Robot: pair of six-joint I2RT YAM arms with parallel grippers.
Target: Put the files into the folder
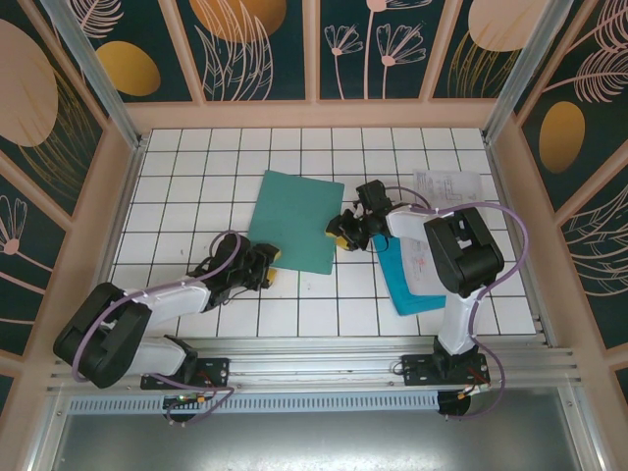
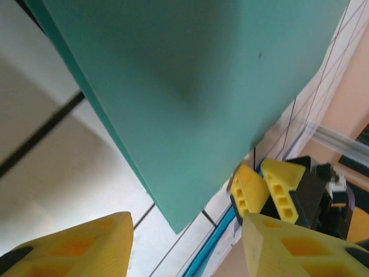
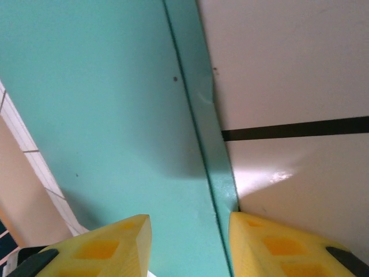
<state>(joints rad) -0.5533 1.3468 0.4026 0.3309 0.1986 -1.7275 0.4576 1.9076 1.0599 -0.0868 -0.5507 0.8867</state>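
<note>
- while the dark green folder (image 1: 294, 218) lies shut and flat on the white tiled table (image 1: 186, 186), about centre and skewed, both arms sit at its edges, likely to get the cover up.
- left gripper (image 1: 267, 257) is at the folder's near left corner. in the left wrist view its yellow fingers (image 2: 69, 248) are spread with bare tile between them. the corner is just ahead of the gap, nothing pinched.
- right gripper (image 1: 343, 234) is at the folder's right long edge. in the right wrist view its fingers are apart and straddle that edge, one over the green cover, one over tile. not clamped on anything i can see.
- a narrow darker strip runs along that edge: spine or lower cover peeking out, cannot tell which.
- files are outside the folder: the bright cyan sheet (image 1: 410, 292) lies on the table to its right, under the right arm. the printed white sheets (image 1: 446, 184) are on and beyond it, far right, partly hidden by the arm.
- judgement: the step in hand is opening the folder. no file is in yet, so the task is early.
- why two arms: one probably pins a corner so the thin folder doesn't slide while the other catches the cover lip.
- risk: the cover lies flush to the tile, so fingers could slip off or drag the whole folder.
</note>
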